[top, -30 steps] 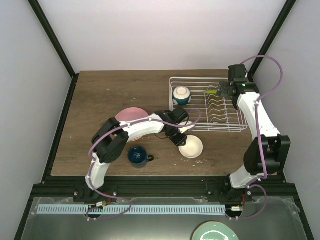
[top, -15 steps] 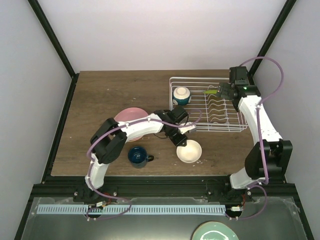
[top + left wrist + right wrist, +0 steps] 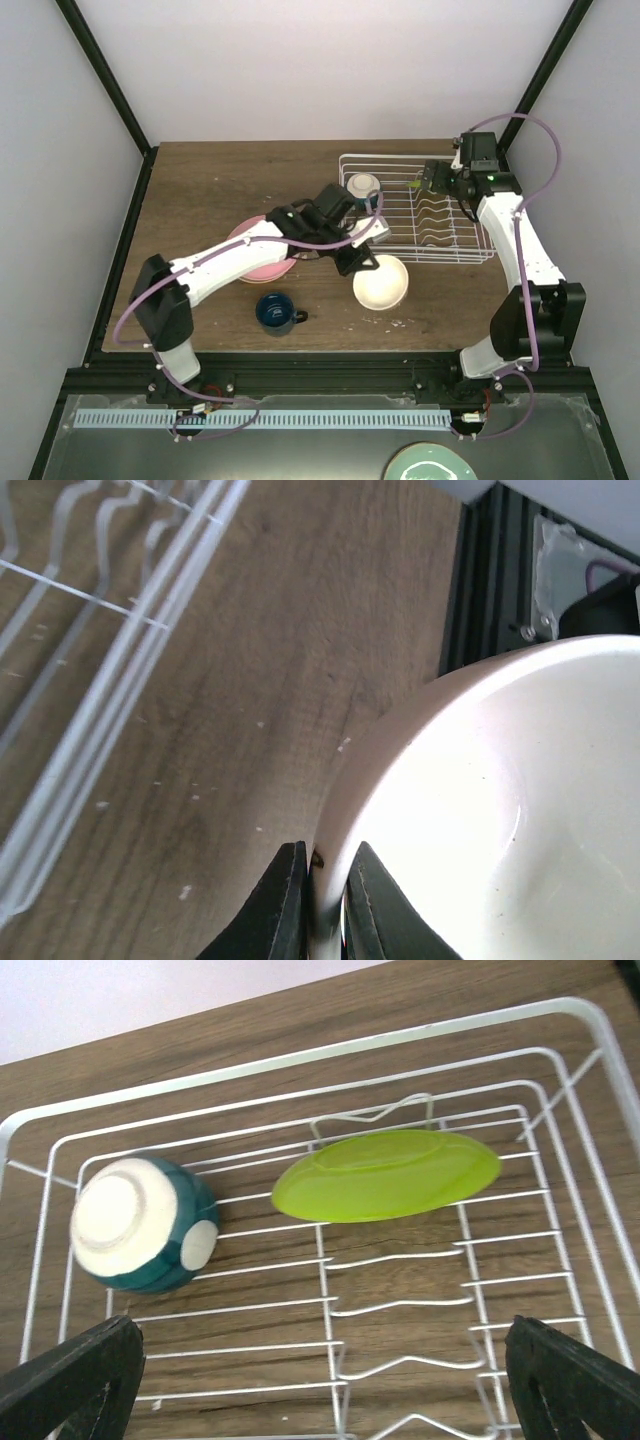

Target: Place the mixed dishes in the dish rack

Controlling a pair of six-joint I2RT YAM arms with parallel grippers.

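My left gripper is shut on the rim of a cream bowl just in front of the white wire dish rack. In the left wrist view the fingers pinch the bowl's wall, one inside and one outside. My right gripper hovers open and empty over the rack. Below it a lime green plate stands on edge in the dividers and an upturned teal-and-cream bowl lies at the rack's left. A pink plate lies partly under my left arm. A dark blue mug stands near the front.
A pale teal plate lies below the table's near edge, off the work surface. The rack's near rim runs just behind the held bowl. Black frame posts stand at the table's back corners.
My left arm has stretched out and carried the cream bowl up and toward the rack. My right gripper has shifted slightly left over the rack.
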